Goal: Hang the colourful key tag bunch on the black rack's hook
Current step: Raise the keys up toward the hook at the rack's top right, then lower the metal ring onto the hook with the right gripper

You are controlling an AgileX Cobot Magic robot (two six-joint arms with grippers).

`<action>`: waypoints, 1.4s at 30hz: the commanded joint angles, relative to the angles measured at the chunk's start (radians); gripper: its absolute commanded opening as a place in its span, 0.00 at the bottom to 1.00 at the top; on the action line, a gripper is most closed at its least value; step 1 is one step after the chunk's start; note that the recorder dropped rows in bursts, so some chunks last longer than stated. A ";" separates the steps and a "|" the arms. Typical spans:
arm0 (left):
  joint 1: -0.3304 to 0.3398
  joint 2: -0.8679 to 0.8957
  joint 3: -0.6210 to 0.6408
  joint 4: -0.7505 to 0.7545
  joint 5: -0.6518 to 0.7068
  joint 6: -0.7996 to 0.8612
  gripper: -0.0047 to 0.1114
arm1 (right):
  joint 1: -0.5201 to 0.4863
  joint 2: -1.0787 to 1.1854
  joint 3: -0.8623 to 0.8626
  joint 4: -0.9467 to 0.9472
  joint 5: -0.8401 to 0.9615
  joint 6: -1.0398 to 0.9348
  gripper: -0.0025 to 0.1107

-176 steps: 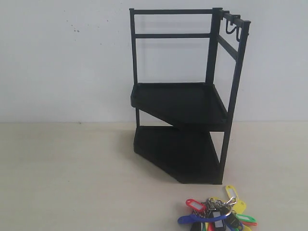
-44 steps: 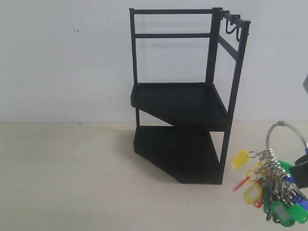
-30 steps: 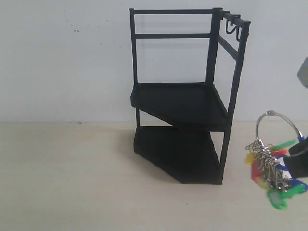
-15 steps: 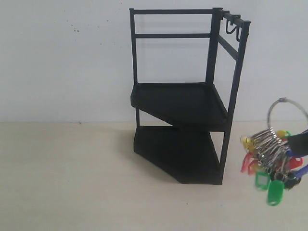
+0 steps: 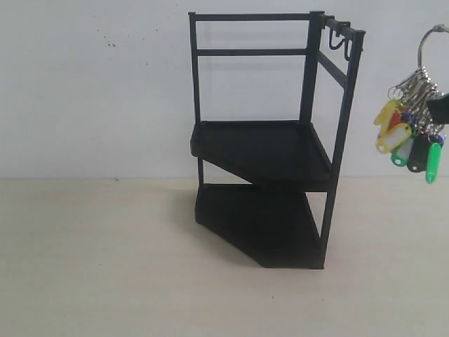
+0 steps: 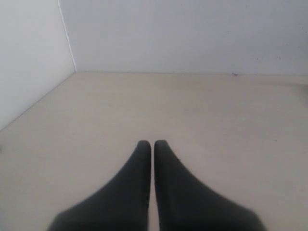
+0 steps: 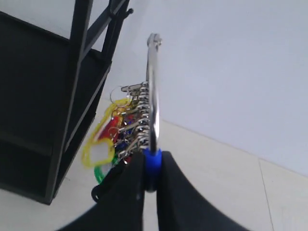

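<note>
The black rack (image 5: 270, 140) stands at the table's back middle, with two hooks (image 5: 339, 38) on its top right rail. The colourful key tag bunch (image 5: 412, 130) hangs in the air at the far right, level with the rack's upper half and apart from it. My right gripper (image 7: 153, 161) is shut on the bunch's blue piece (image 7: 152, 166), with the big metal ring (image 7: 152, 91) standing above it and the tags (image 7: 108, 139) dangling beside the rack's post (image 7: 72, 91). My left gripper (image 6: 152, 144) is shut with nothing in it, over bare table.
A white wall (image 5: 98, 84) rises behind the rack. Pale table (image 5: 105, 267) stretches to the left and in front of the rack. A wall corner (image 6: 67, 38) shows in the left wrist view.
My right gripper has lifted the key tag bunch from the table by the rack's foot up to the height of its upper rails. The left gripper has not moved.
</note>
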 commanded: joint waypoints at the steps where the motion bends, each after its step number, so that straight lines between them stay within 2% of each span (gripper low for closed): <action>1: -0.001 0.004 -0.002 0.000 0.000 -0.006 0.08 | -0.007 0.071 -0.043 -0.095 -0.074 0.033 0.02; 9: -0.001 0.004 -0.002 0.000 0.000 -0.006 0.08 | -0.027 0.196 -0.078 -0.444 -0.120 0.379 0.02; 13: -0.001 0.004 -0.002 0.000 0.000 -0.006 0.08 | -0.074 0.246 -0.078 -0.503 -0.229 0.510 0.02; 18: -0.001 0.004 -0.002 0.000 0.000 -0.006 0.08 | -0.088 0.316 -0.083 -0.505 -0.382 0.533 0.02; 23: -0.001 0.004 -0.002 0.000 0.000 -0.006 0.08 | -0.088 0.385 -0.114 -0.534 -0.316 0.533 0.02; 28: -0.001 0.004 -0.002 0.000 -0.002 -0.006 0.08 | -0.088 0.393 -0.116 -0.555 -0.393 0.560 0.02; 42: -0.001 0.004 -0.002 0.000 0.000 -0.006 0.08 | -0.088 0.402 -0.124 -0.555 -0.404 0.603 0.02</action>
